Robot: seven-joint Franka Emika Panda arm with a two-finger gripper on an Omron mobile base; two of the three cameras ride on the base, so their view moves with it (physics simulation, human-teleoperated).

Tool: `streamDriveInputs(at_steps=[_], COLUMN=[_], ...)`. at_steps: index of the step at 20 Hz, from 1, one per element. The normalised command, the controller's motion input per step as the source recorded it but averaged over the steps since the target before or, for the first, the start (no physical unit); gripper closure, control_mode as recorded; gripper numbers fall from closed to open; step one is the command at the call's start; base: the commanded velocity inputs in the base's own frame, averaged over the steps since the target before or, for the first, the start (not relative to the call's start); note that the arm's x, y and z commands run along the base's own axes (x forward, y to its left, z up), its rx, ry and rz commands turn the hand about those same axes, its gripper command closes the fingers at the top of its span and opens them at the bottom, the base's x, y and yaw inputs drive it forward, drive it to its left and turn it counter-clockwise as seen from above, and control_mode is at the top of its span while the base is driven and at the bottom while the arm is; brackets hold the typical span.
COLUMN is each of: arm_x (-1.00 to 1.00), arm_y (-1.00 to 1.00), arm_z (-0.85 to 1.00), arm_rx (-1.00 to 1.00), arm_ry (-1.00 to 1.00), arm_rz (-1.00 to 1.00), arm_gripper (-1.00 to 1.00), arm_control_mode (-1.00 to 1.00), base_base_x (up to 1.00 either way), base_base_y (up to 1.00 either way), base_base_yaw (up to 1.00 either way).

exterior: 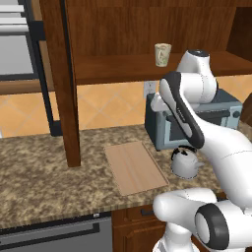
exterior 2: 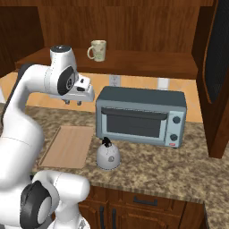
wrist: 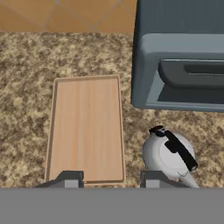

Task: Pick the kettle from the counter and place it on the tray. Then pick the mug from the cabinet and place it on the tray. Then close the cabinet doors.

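The small silver-grey kettle [exterior: 186, 162] [exterior 2: 108, 155] [wrist: 168, 155] stands upright on the granite counter [exterior: 39, 167] [exterior 2: 179, 170], just in front of the toaster oven and right of the tray. The light wooden tray [exterior: 135, 167] [exterior 2: 67, 145] [wrist: 85, 127] lies flat and bare. My gripper [exterior 2: 74, 103] [wrist: 109, 178] hangs open well above the tray's near-right edge, its fingers apart with nothing between them. The cream mug [exterior: 163, 54] [exterior 2: 98, 50] sits on the shelf of the dark wooden cabinet [exterior: 118, 66] [exterior 2: 147, 62]. Both cabinet doors [exterior: 61, 78] [exterior 2: 219, 76] stand swung open.
A blue-grey toaster oven [exterior: 216, 110] [exterior 2: 141, 116] [wrist: 183, 65] fills the counter behind the kettle, under the cabinet shelf. The left open door hangs well above the counter, left of the tray. Wall sockets [exterior 2: 115, 80] sit on the tan tiled backsplash.
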Motion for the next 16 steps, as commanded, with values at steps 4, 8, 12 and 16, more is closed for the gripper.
streamDriveInputs(at_steps=[4, 8, 12, 16], arm_x=[0.0, 0.0, 0.01, 0.01], arm_y=[-0.31, -1.0, -0.93, -0.59], arm_z=[-0.28, -0.66, -0.49, -0.22], arm_rx=[0.0, 0.0, 0.01, 0.02], arm_ry=[0.01, 0.14, 0.11, 0.0], arm_rz=[0.02, 0.07, 0.16, 0.16], arm_gripper=[-1.0, -1.0, -1.0, -1.0], arm_control_mode=[-1.0, -1.0, -1.0, -1.0], base_base_x=[0.0, 0.0, 0.0, 0.0], base_base_y=[0.0, 0.0, 0.0, 0.0], base_base_yaw=[0.0, 0.0, 0.0, 0.0])
